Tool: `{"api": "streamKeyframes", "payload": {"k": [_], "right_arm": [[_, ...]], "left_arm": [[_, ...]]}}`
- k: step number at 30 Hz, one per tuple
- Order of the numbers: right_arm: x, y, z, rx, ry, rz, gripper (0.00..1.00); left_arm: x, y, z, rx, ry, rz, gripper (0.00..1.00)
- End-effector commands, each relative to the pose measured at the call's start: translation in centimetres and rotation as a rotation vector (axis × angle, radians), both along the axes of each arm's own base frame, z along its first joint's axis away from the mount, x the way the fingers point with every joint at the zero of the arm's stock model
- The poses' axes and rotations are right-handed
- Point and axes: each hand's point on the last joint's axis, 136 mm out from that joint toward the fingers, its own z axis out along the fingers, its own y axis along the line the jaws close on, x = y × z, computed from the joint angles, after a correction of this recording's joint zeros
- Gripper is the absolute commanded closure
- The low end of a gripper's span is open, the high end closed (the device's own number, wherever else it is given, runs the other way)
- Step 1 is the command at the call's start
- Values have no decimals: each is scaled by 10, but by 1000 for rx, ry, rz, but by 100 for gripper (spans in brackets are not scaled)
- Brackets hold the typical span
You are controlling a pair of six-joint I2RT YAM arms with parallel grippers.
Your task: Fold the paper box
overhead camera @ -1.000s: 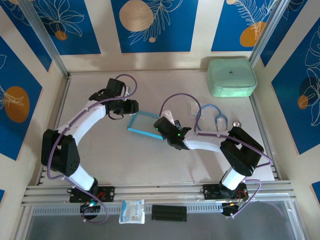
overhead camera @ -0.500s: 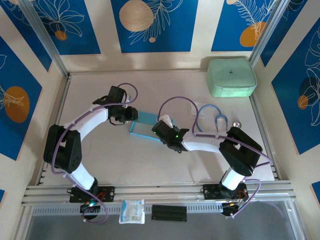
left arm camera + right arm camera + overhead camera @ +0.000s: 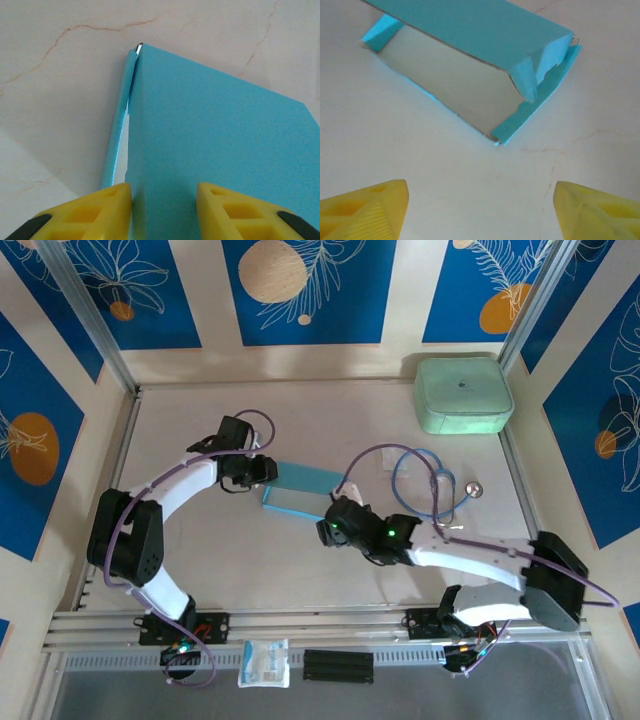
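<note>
The right gripper [image 3: 480,192] hung open, its ribbed yellow fingers [image 3: 365,210] spread wide over the marbled table [image 3: 600,100], just short of the paper box [image 3: 465,30]. The left gripper [image 3: 162,192] straddled one end of the box's matte light-blue lid, but I could not tell if it clamped the thin card. The shallow rectangular box lay mid-table, whitish-grey inside, with one jagged flap.

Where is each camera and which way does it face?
Top external: above and behind the arms, looking down on the table; both arms, left gripper and right gripper by the paper box.
Left wrist: on the left arm, close against the box's blue panel; yellow fingers at bottom.
Right wrist: on the right arm, facing the box's whitish inside; its fingers wide apart.
Shared: all show the box.
</note>
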Motion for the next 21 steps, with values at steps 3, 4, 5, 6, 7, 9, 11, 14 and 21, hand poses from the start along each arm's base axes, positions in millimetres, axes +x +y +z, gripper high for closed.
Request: {"api": "streamKeyframes", "payload": {"k": [3,4,5,6,7,9,11,14,21], "right_arm": [[-22,-31,34,161,35,-60,15],[-21,-37,42,205,29,-89,13],[-18,-43,50,259,32,-122,13],[-14,-47,57,325,51,-152,13],[-9,-50,61,375,90,-186,14],[5,-58,61,486,239,-284,19],[15,-58,58,566,396,-340,25],[33,-58,51,561,513,-404,31],[58,-28,34,567,638,-365,45]], "left_arm": [[-5,-4,6,5,-10,-7,62],[-6,-5,7,8,-12,-8,62],[-7,-6,6,13,-9,-13,62],[-7,-7,6,17,-10,-17,62],[-7,-7,6,19,-9,-17,62],[-7,-7,7,24,-13,-19,62],[-8,-7,6,25,-12,-19,62],[-9,-8,6,24,-10,-22,63],[-11,-9,4,34,-3,-31,63]]}}
